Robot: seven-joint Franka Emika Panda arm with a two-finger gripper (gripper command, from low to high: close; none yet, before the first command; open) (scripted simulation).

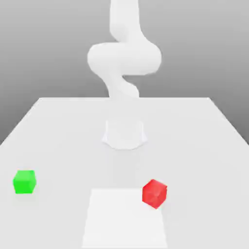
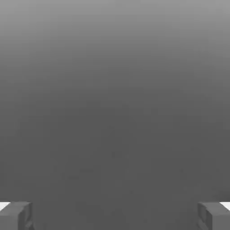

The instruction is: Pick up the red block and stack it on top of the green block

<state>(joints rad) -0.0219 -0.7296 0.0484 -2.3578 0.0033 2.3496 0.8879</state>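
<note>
On table [image 1: 58, 126], red block [image 1: 154, 193] sits corner-forward.

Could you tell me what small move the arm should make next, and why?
Probably bring the claw over the red block and start lowering. In the hand view its fingers stand wide apart with nothing between them, so nothing is grasped yet. In the exterior view the red block sits on the table toward the exterior view's right, well apart from the green block.
</note>
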